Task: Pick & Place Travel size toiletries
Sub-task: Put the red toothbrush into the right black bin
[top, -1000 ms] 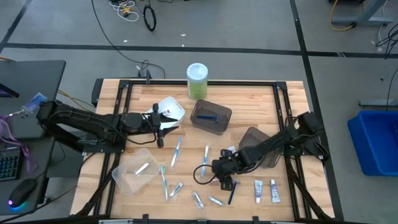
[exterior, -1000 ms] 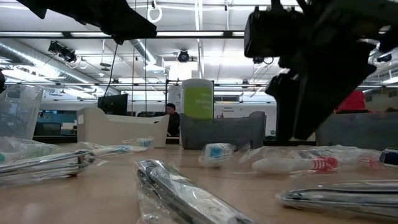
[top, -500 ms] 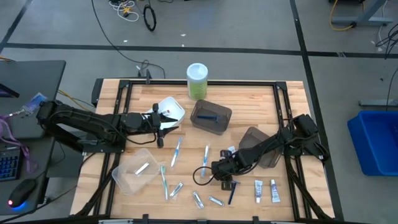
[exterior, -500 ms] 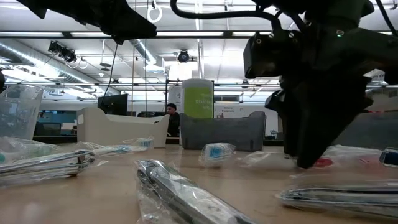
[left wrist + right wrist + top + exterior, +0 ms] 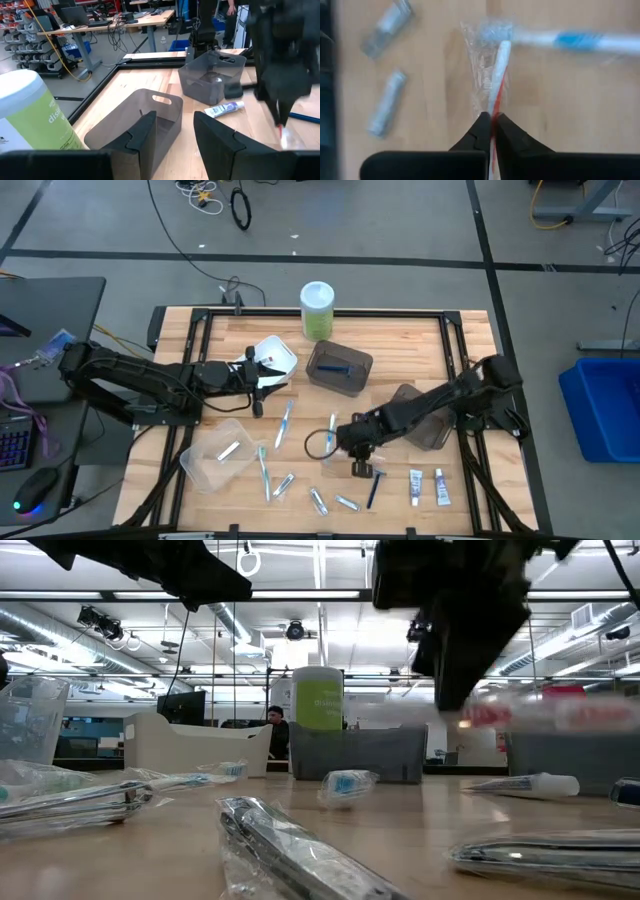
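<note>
Toothbrush [image 5: 498, 75], apparently unlabelled, in right gripper [image 5: 491, 121].

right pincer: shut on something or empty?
Shut on a wrapped red-and-white toothbrush. In the right wrist view the right pincer pinches its handle; the low view shows it off the table.

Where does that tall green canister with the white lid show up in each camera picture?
High view: the green canister stands at the table's far edge, near the middle.
Low view: it stands upright at the back, around mid-picture.
Left wrist view: it fills the near corner, close to the camera.
Right wrist view: it is not in the picture.
Shared landmark: the dark bin next to it shows in those same three views.
</note>
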`<act>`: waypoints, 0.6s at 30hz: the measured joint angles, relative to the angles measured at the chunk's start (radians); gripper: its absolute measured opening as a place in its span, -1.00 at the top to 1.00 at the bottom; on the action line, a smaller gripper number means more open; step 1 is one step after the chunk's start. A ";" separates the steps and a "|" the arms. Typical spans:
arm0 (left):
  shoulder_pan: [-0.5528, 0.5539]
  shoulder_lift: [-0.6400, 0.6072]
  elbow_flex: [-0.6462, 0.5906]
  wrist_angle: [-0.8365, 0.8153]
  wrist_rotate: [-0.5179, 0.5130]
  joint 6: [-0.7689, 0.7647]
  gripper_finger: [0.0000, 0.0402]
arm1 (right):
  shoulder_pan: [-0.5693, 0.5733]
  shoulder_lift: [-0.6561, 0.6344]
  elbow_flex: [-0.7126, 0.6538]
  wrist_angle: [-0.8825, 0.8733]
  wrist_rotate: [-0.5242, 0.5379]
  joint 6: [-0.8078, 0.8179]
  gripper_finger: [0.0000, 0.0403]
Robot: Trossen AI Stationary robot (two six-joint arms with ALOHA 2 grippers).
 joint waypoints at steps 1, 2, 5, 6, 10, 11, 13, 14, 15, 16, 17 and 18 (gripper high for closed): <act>0.000 0.000 0.000 0.000 0.000 0.000 0.31 | -0.006 -0.022 0.016 -0.051 0.000 0.000 0.95; 0.000 0.000 0.000 0.000 0.000 0.000 0.31 | -0.012 -0.042 0.031 -0.103 0.004 0.001 0.95; 0.000 0.000 0.000 0.000 0.000 0.000 0.31 | -0.017 -0.126 0.074 -0.247 0.076 0.005 0.95; 0.000 0.000 0.000 -0.001 0.000 0.000 0.31 | -0.016 -0.157 0.083 -0.300 0.105 0.011 0.95; 0.000 0.000 0.000 -0.007 0.000 0.007 0.31 | -0.016 -0.282 0.083 -0.532 0.217 0.086 0.95; 0.000 0.000 0.000 -0.008 0.000 0.020 0.31 | -0.015 -0.314 0.080 -0.587 0.251 0.119 0.95; 0.000 0.000 0.000 -0.008 0.000 0.043 0.31 | -0.005 -0.373 0.057 -0.680 0.309 0.200 0.94; 0.000 0.000 0.000 -0.008 -0.001 0.047 0.31 | -0.004 -0.398 0.038 -0.707 0.331 0.236 0.94; 0.000 0.000 0.000 -0.009 -0.001 0.049 0.31 | -0.003 -0.422 0.017 -0.714 0.351 0.274 0.94; 0.000 0.000 0.000 -0.008 -0.001 0.050 0.31 | -0.002 -0.446 -0.008 -0.716 0.362 0.305 0.93; 0.000 0.000 0.000 -0.008 -0.001 0.050 0.31 | -0.002 -0.470 -0.038 -0.715 0.364 0.328 0.93; 0.000 0.000 0.000 -0.008 -0.001 0.050 0.31 | -0.002 -0.488 -0.070 -0.710 0.356 0.347 0.93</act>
